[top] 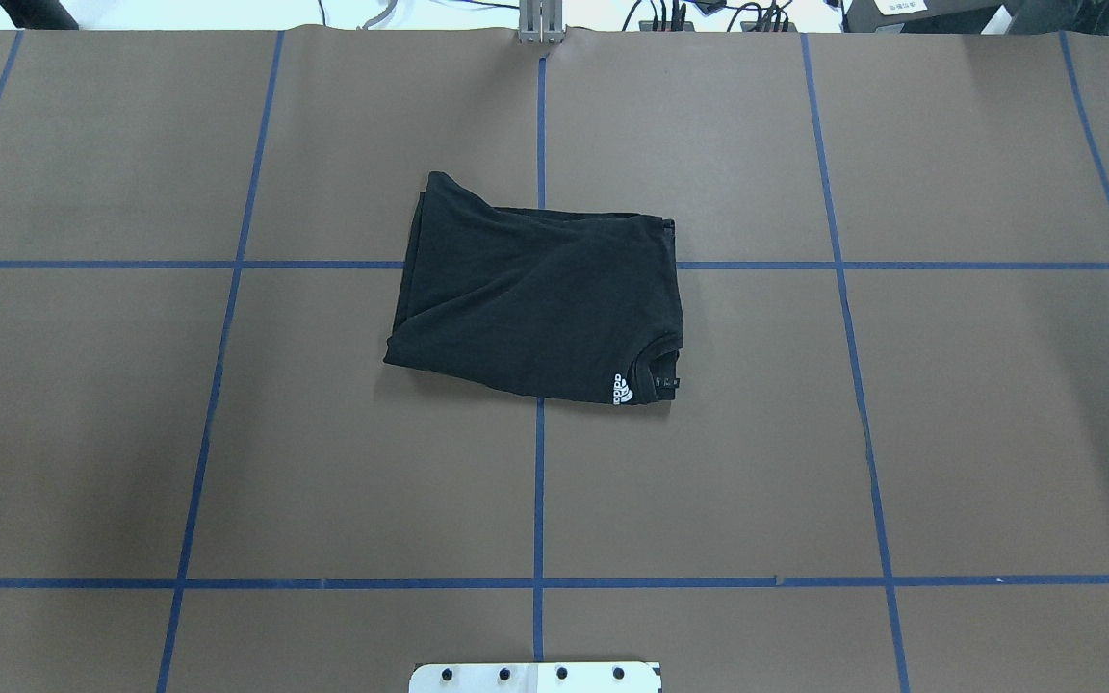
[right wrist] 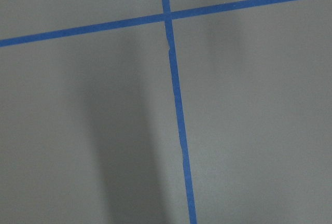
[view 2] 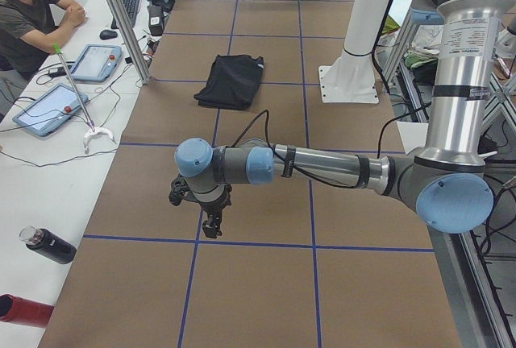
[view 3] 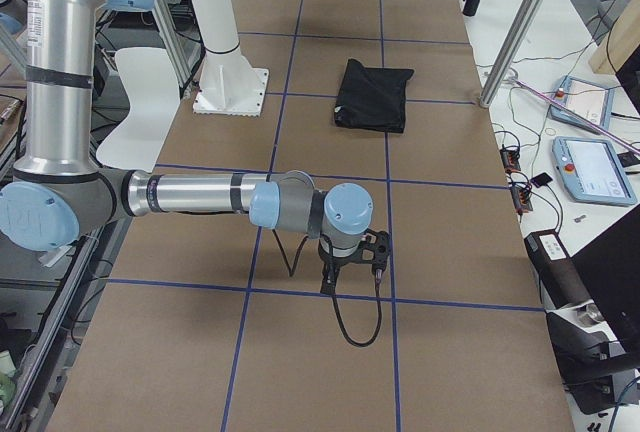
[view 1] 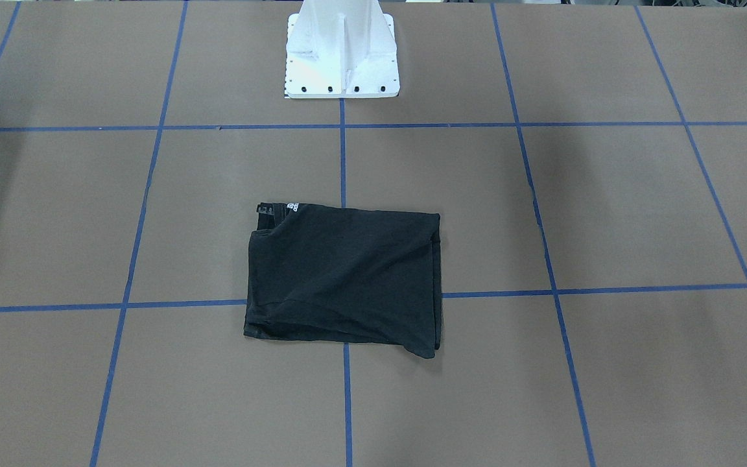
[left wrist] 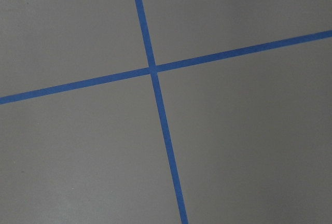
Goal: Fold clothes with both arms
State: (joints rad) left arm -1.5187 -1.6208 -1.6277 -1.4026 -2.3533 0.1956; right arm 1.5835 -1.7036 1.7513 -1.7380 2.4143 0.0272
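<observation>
The white base [top: 535, 677] of the robot stands bolted at the near edge of the surface [top: 227, 462], which is covered in brown paper and marked into large squares with blue tape [top: 538, 500]. Past the base, in the middle of the surface, the black T-shirt [top: 535, 308] lies folded into a rough rectangle, plain side up. It sits across the centre tape line and over one cross line. Its collar, with a small white logo [top: 621, 390], is at the corner nearest the base, on the robot's right. At the far edge a metal bracket [top: 541, 24] and loose cables [top: 709, 14] show.

The left arm [view 2: 322, 167] reaches out well above the surface, well apart from the T-shirt, its left fingers [view 2: 211, 227] pointing down near a tape crossing. The right arm [view 3: 200, 194] is stretched out the same way on the other side, its right fingers [view 3: 330, 274] hanging over a tape line. Both pairs are open. Both wrist views show only brown paper and a tape crossing.

Along the far side runs a white side surface [view 2: 24, 179] with metal posts [view 2: 121, 22]. On it are a red bottle [view 2: 24, 312], a black bottle [view 2: 50, 246] and two tablets [view 2: 44, 110]. A seated person [view 2: 28, 18] is at its far end in the left side view.
</observation>
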